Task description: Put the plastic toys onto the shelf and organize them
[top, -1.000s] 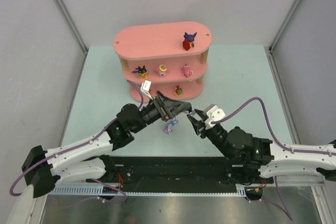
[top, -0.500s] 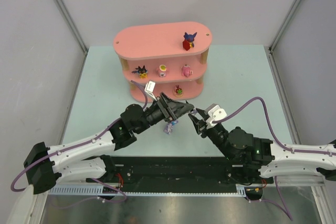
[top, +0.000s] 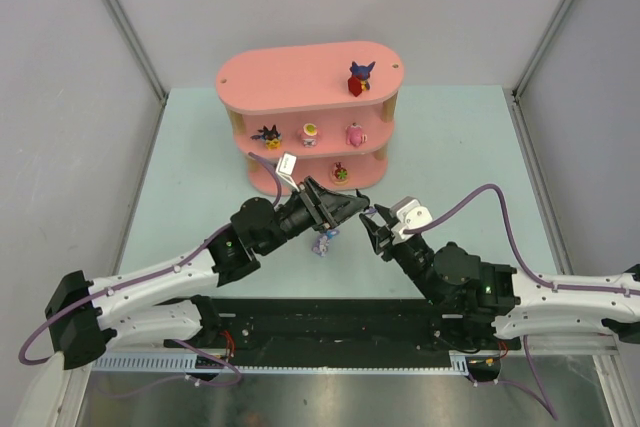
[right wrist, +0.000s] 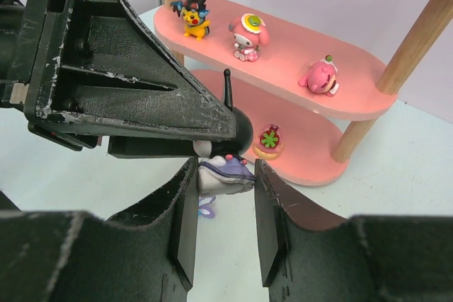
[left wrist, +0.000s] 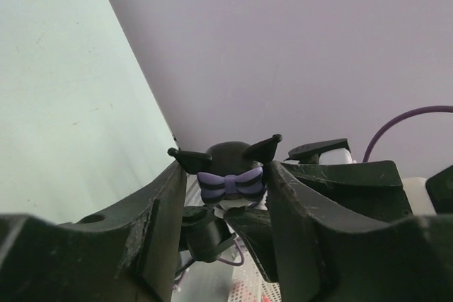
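A black-eared toy with a purple bow hangs in the air between both grippers, in front of the pink shelf. My left gripper is shut on its head. My right gripper is shut on its white and purple base. A blue-purple rabbit lies on the table below them. On the shelf stand a red-purple toy on top, a black-yellow one, a white one and a pink one on the middle board, and an orange one on the bottom board.
The shelf stands at the back middle of the pale green table. Grey walls close in the left, right and back sides. A black rail with the arm bases runs along the near edge.
The left gripper's jaws have closed in from wide open onto the toy's head, and the arm has edged slightly right. The right gripper has stayed in place, holding the toy.
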Robot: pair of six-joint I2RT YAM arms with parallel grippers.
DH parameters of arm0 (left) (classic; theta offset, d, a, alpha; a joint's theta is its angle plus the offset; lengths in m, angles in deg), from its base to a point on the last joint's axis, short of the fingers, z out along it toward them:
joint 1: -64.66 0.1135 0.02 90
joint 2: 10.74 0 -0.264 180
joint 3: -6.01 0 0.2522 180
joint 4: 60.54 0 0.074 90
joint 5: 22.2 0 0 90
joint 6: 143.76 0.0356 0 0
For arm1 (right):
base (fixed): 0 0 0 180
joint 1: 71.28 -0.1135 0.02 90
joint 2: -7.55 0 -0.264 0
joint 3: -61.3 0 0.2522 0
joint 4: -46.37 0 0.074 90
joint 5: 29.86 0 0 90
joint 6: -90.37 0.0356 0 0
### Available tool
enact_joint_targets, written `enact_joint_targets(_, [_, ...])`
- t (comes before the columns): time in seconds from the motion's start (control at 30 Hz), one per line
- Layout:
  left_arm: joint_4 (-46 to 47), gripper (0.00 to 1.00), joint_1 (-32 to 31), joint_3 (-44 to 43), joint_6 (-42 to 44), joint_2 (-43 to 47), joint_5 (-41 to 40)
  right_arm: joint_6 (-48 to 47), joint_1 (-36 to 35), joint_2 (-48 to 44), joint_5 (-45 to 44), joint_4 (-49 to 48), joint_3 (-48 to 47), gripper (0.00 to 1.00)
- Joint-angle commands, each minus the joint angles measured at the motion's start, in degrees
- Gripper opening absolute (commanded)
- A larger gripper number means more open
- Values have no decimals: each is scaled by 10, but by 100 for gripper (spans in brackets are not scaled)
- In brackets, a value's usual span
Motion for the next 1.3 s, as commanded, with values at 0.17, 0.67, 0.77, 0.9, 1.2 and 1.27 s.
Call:
enact_joint_targets(0.17, [11, 43, -7, -35, 10, -3, 3, -10, -7, 3, -20, -37, -2, 0])
enact_joint_targets(0.67, [-33, 0, -7, -33, 51, 20, -34, 27, -6, -73, 43, 1, -7, 93])
enact_joint_targets(0.77, [-77, 0, -7, -38, 84, 42, -66, 43, -6, -128, 55, 28, -11, 97])
enact_joint_targets(0.9, [-195, 0, -6, -104, 167, 73, -129, 52, -6, -192, 34, 49, -12, 100])
enact_joint_targets(1.2, [-398, 0, 16, -388, 428, -7, -281, 51, -6, -203, -15, 58, -13, 100])
enact_joint_targets(1.27, [-396, 0, 31, -414, 468, -40, -309, 52, -7, -201, -13, 58, -13, 100])
